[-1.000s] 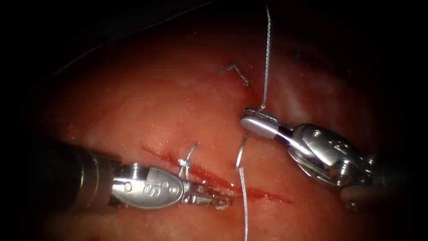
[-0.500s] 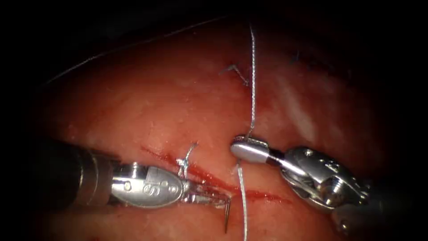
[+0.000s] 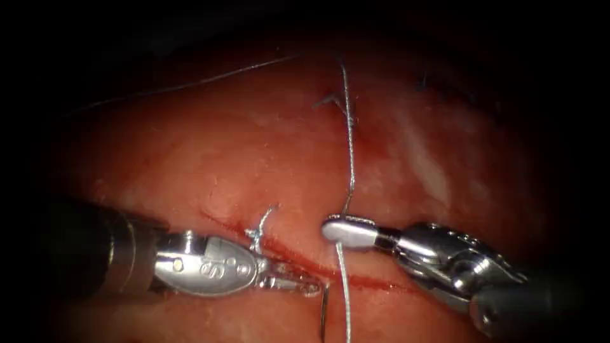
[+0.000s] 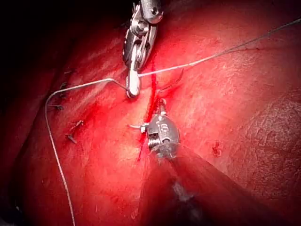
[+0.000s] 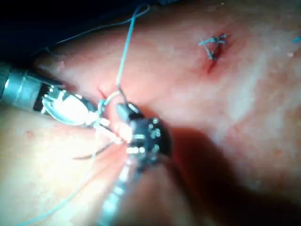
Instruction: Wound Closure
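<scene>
– Since the right arm's slim silver tool (image 3: 343, 230) has its jaws pressed together on the pale braided thread (image 3: 348, 159), what is that grip for?

– I judge it keeps the strand taut and lifted. The thread runs straight up from the jaws to the far edge of the glistening red pork tissue (image 3: 190, 159), and a second length drops from them across the thin red cut (image 3: 372, 281).

– And the left arm's rounded steel tool (image 3: 298, 284)?

– It lies along the cut, jaws pinched on one end of the dark curved needle (image 3: 323, 311). The needle hangs below the cut, near its middle. Whether its point sits in the tissue I cannot tell.

– How tight is it there?

– Very. The needle and the falling thread run just beside each other, and the two tools' tips are close. The small knotted stitch (image 3: 259, 232) sits on the cut, touching the left tool's neck.

– Any free room?

– Bare tissue up and to the left of the cut. Another tied stitch (image 3: 333, 101) lies near the far edge, just beside the thread.
</scene>
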You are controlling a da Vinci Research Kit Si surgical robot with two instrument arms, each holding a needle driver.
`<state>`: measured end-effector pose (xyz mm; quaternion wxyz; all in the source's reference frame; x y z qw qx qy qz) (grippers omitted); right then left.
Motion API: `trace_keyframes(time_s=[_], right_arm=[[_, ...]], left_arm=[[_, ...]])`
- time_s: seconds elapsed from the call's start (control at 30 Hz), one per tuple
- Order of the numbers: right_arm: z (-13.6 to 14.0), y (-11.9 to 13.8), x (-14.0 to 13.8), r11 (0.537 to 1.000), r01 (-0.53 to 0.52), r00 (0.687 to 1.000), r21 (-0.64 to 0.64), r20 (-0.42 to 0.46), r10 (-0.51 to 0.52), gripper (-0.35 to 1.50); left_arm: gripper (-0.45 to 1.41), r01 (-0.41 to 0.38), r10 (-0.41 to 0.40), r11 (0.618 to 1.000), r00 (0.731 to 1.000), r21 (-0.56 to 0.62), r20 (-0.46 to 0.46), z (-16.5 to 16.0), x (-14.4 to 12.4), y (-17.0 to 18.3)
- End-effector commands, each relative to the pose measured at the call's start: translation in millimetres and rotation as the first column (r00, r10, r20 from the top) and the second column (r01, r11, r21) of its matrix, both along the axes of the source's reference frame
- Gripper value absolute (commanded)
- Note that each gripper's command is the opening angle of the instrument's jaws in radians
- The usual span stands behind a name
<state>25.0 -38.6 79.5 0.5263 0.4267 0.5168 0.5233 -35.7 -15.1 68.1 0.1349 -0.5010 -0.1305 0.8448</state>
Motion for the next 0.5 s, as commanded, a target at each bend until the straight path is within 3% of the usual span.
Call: trace_keyframes(time_s=[0.03,0.1,0.17,0.27,0.3,0.37,0.43,0.5], right_arm=[[0.1,-0.2,0.8,1.0,0.001,1.0,0.029,-0.018,-0.001,-0.35],[-0.1,-0.1,0.7,0.999,-0.009,1.0,0.046,-0.027,0.011,-0.3],[-0.2,-0.1,0.7,0.999,-0.008,1.0,0.047,-0.028,0.009,0.17],[-0.1,0.4,0.4,0.999,-0.014,1.0,0.05,-0.028,0.015,1.11],[-0.1,0.7,0.2,1.0,-0.02,1.0,0.017,-0.016,0.021,1.23],[0.0,1.6,-0.3,0.995,-0.03,0.999,-0.095,0.014,0.032,1.28],[0.1,2.7,-1.2,0.962,-0.028,0.998,-0.273,0.055,0.044,1.3],[0.1,4.0,-2.4,0.898,-0.002,0.991,-0.441,0.121,0.062,1.3]], left_arm=[[-0.22,0.0,0.0,1.0,1.0,-0.001,0.002,0.6,-0.5,0.0],[-0.22,0.0,0.0,1.0,1.0,0.0,0.003,0.5,-0.5,0.0],[-0.22,0.001,-0.001,1.0,1.0,0.001,0.003,0.3,-0.5,-0.1],[-0.22,0.004,-0.004,1.0,1.0,0.009,0.002,-0.1,-0.6,-0.2],[-0.22,0.002,-0.002,1.0,1.0,0.005,0.003,-0.4,-0.7,-0.3],[-0.2,-0.001,0.001,1.0,1.0,-0.004,0.005,-0.8,-0.9,-0.5],[-0.2,-0.005,0.005,1.0,1.0,-0.012,0.006,-1.4,-1.1,-0.8],[-0.18,-0.009,0.009,1.0,1.0,-0.021,0.008,-2.0,-1.4,-1.0]])
